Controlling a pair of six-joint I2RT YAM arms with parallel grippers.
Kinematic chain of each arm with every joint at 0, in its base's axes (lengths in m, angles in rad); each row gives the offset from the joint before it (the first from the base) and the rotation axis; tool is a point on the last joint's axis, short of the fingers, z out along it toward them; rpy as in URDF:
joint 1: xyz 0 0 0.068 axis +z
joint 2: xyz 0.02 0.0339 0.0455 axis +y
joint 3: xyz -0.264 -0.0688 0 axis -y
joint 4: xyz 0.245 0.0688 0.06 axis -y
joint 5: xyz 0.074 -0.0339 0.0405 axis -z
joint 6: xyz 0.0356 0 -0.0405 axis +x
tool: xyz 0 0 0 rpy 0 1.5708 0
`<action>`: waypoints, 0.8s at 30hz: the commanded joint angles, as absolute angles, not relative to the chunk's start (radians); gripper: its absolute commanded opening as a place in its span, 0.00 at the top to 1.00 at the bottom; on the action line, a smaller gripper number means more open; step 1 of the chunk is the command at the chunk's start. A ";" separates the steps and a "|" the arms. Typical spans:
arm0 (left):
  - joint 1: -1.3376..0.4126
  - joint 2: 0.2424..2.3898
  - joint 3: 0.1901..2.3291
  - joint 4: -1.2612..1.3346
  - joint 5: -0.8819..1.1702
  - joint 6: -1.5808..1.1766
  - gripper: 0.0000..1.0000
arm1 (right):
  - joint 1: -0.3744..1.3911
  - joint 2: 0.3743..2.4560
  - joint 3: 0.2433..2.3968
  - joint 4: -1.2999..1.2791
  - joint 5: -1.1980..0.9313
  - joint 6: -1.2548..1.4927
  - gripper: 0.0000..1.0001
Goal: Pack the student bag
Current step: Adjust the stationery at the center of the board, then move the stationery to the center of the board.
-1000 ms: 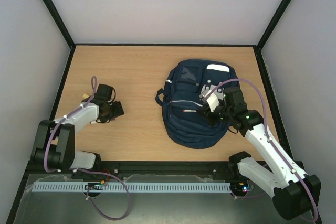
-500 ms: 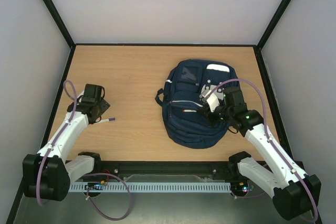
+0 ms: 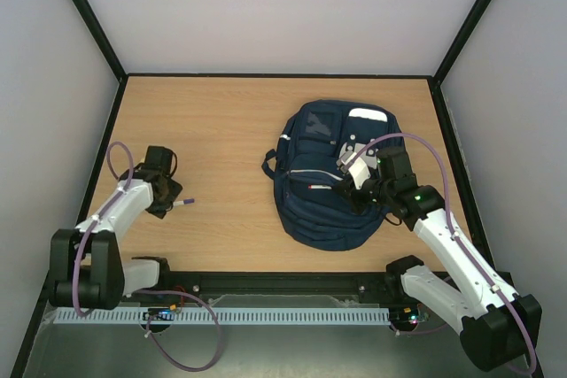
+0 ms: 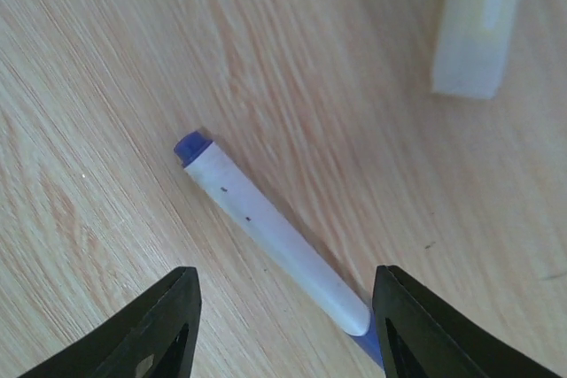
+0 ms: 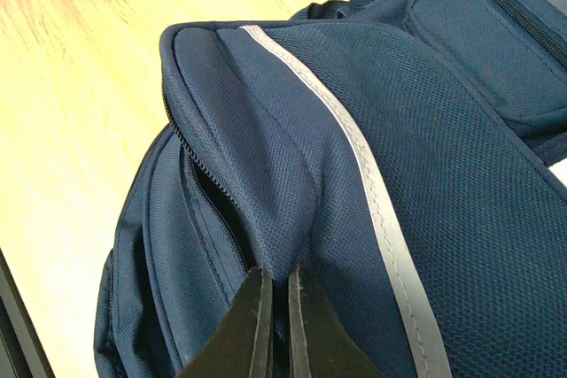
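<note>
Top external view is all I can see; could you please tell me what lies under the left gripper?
Observer: The left gripper stands open over a white pen with a blue end, lying flat on the wood between its fingers.
Operator: Thank you. Is the right gripper holding anything?
Observer: Yes, the right gripper is shut on a pinched fold of the student bag, just beside a zip.

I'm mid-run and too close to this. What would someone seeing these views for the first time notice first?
The big navy student bag lying on the right half of the wooden table dominates, with the right hand pinching a fold of its fabric beside a zipper. On the left, the left hand hangs open over a white pen with a blue tip, a finger on either side of it.
</note>
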State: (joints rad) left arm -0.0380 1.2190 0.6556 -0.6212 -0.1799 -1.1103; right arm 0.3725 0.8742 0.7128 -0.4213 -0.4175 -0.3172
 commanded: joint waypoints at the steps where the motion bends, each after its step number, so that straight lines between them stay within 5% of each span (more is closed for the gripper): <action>1: -0.031 1.266 0.623 -0.593 -0.119 -1.140 0.45 | 0.368 0.860 0.706 -0.417 -0.453 -0.331 0.99; 15: -0.026 1.451 0.656 -0.524 -0.103 -1.091 0.56 | 0.365 0.861 0.704 -0.418 -0.452 -0.333 0.99; 24: -0.068 1.434 0.669 -0.504 -0.081 -1.026 0.83 | 0.360 0.863 0.702 -0.419 -0.453 -0.334 0.99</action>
State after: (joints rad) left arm -0.0345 1.4433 0.6891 -0.5159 -0.1127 -1.0534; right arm 0.3656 0.8742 0.7113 -0.4213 -0.4183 -0.3286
